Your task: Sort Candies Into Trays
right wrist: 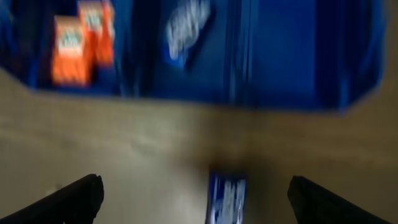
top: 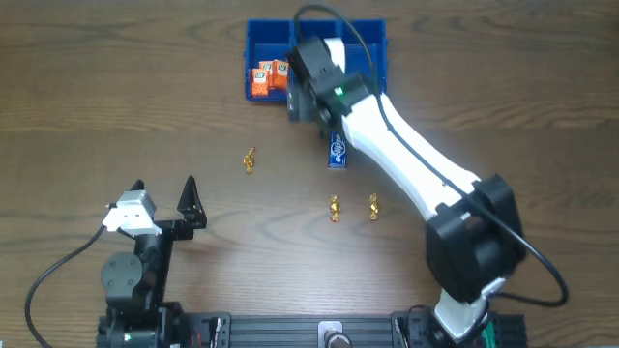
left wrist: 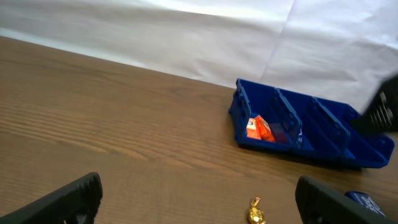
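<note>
A blue tray point(top: 266, 39) with several compartments stands at the table's far middle. Three orange candies point(top: 269, 79) lie in its left compartment, and a blue bar point(right wrist: 186, 25) lies in the one beside it. Another blue candy bar point(top: 337, 150) rests on the wood just in front of the tray. Three gold candies point(top: 250, 159) point(top: 335, 208) point(top: 373, 205) are scattered nearer the arms. My right gripper point(right wrist: 196, 205) hangs open and empty over the tray's front edge, above the loose blue bar point(right wrist: 227, 198). My left gripper point(top: 164, 198) stands open near its base, far from the candies.
The right arm's white link point(top: 406, 155) stretches diagonally across the table from lower right to the tray. Bare wood lies to the left and right of the candies. A white wall point(left wrist: 186, 37) runs behind the table's far edge.
</note>
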